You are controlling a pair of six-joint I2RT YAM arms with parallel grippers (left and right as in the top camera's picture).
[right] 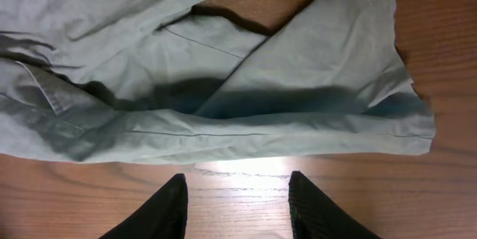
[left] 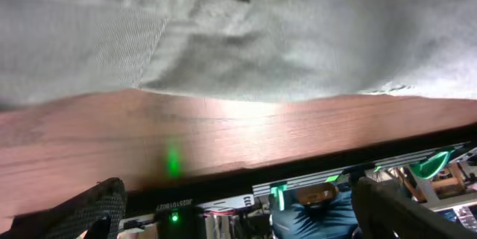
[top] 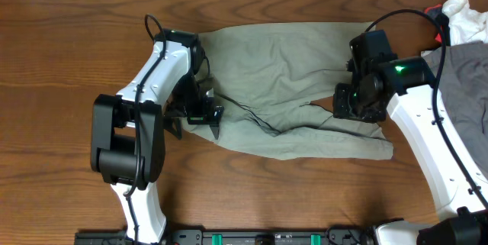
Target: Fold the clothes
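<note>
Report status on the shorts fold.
Left gripper open, right gripper open, both empty beside the shorts. Spread out, not yet folded. Grey garment apart, far right.

The wooden table [top: 61, 62] has a brown, grained top. Pale khaki-green shorts [top: 290, 69] lie spread across its centre. A grey garment [top: 461, 85] lies at the right edge, with a white-and-red cloth [top: 467, 14] at the far right corner.

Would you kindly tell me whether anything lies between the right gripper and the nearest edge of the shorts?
Nothing visible does. In the right wrist view the right gripper, its jaws apart, stands just short of the shorts, with only bare table between them.
</note>
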